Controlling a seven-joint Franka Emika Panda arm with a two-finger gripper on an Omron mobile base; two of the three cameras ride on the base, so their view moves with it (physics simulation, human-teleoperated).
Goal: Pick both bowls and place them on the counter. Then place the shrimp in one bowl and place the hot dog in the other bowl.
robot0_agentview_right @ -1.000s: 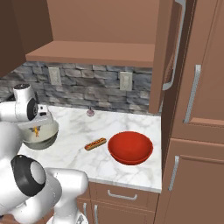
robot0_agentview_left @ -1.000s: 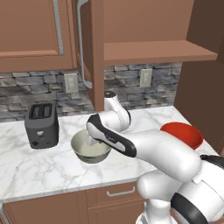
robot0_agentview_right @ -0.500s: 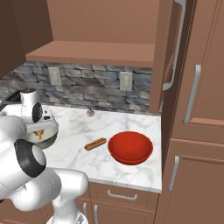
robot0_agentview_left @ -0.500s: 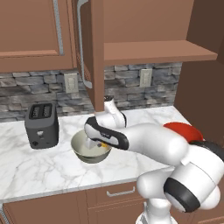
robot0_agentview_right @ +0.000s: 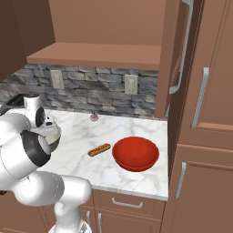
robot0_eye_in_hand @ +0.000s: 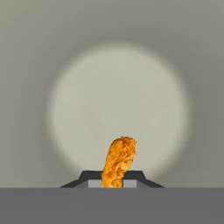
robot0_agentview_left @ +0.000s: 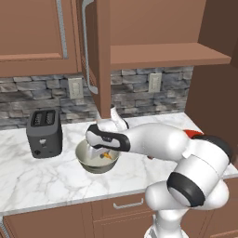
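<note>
The pincer (robot0_eye_in_hand: 113,183) pinches the shrimp (robot0_eye_in_hand: 118,162), its long axis along the fingers, over the grey bowl (robot0_agentview_left: 88,160). The red bowl (robot0_agentview_right: 135,154) holds nothing; the hot dog (robot0_agentview_right: 99,149) lies just beside it on the worktop (robot0_agentview_right: 136,179).

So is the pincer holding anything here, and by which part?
Yes: the pincer is shut on the shrimp, gripped at its near end, over the grey bowl.

Arm folded forward and low, wrist bent down, hand pointing straight down. Gripper (robot0_eye_in_hand: 113,183) closed, fingertips (robot0_eye_in_hand: 89,178) pinching a small orange piece (robot0_eye_in_hand: 118,161) that sticks out past them.
</note>
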